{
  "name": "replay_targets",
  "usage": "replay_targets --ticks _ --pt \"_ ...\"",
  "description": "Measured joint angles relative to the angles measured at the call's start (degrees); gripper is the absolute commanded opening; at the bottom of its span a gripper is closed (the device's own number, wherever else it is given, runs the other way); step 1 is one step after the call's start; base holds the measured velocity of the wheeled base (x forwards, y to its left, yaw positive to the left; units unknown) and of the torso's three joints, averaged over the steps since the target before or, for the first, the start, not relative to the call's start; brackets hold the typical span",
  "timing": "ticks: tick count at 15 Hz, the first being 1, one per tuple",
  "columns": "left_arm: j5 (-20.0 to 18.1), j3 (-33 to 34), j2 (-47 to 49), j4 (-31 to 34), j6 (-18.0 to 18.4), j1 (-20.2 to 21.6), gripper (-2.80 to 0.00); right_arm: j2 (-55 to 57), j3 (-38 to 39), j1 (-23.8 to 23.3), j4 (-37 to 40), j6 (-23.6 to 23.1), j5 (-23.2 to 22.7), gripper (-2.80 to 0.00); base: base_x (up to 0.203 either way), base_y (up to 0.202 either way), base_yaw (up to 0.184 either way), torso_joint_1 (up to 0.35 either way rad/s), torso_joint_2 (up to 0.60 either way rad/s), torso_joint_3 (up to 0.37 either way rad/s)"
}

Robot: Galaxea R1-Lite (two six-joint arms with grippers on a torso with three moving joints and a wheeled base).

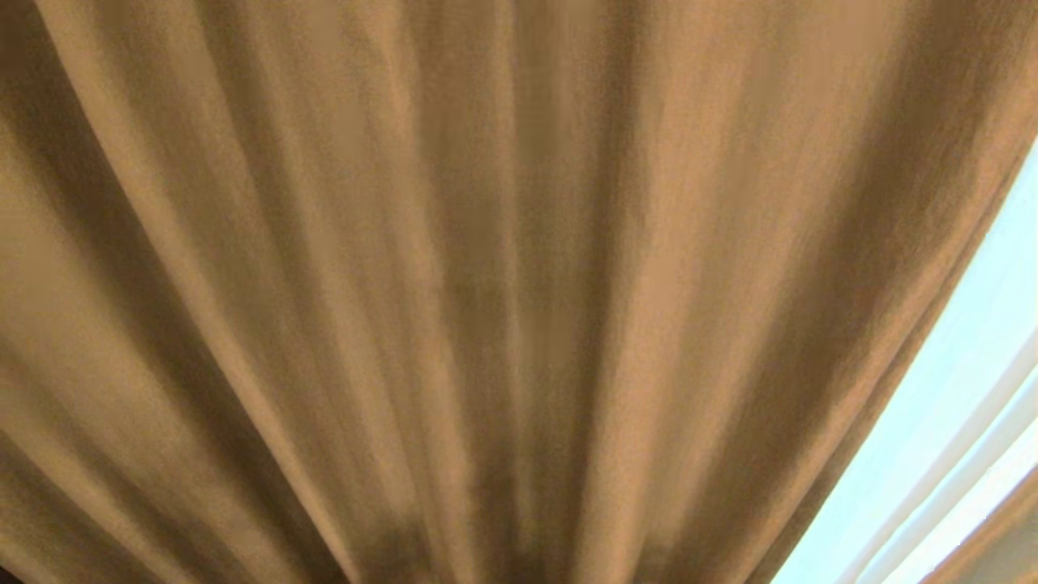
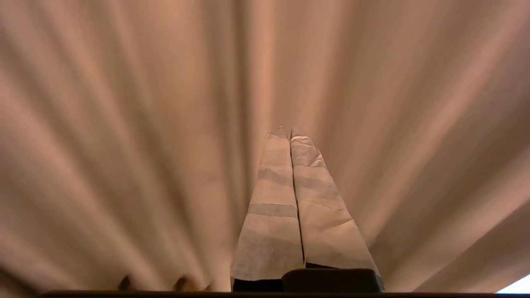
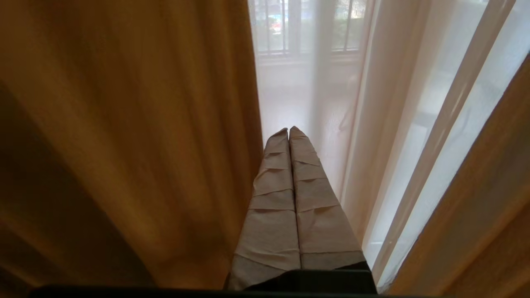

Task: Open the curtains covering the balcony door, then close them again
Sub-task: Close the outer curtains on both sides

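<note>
The thick beige curtains (image 1: 486, 284) hang in pleats across almost the whole head view. A strip of sheer white voile (image 1: 949, 422) shows at the right edge. My left gripper (image 2: 289, 132) is shut, its taped fingers pressed together and holding nothing, pointing at the beige folds (image 2: 145, 136). My right gripper (image 3: 288, 130) is also shut and holds nothing. It points at the gap between two thick panels (image 3: 136, 124), where the sheer layer (image 3: 385, 124) hangs. The balcony door is hidden behind the fabric. Neither arm shows in the head view.
Through the sheer layer in the right wrist view I see a pale floor and a window with railing bars (image 3: 306, 29). Another thick beige panel (image 3: 492, 215) hangs on the far side of the gap.
</note>
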State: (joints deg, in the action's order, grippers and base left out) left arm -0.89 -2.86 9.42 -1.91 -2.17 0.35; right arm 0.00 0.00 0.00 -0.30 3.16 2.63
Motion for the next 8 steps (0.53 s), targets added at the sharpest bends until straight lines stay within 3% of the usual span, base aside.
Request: replay_targets --ticks 8 --pt "0.47 2.86 -7.52 1.66 0.57 -0.26 -2.80 0.00 0.00 0.00 -0.02 -0.02 0.00 -2.80 0.000 0.000 0.000 0.000 0.00 0.000"
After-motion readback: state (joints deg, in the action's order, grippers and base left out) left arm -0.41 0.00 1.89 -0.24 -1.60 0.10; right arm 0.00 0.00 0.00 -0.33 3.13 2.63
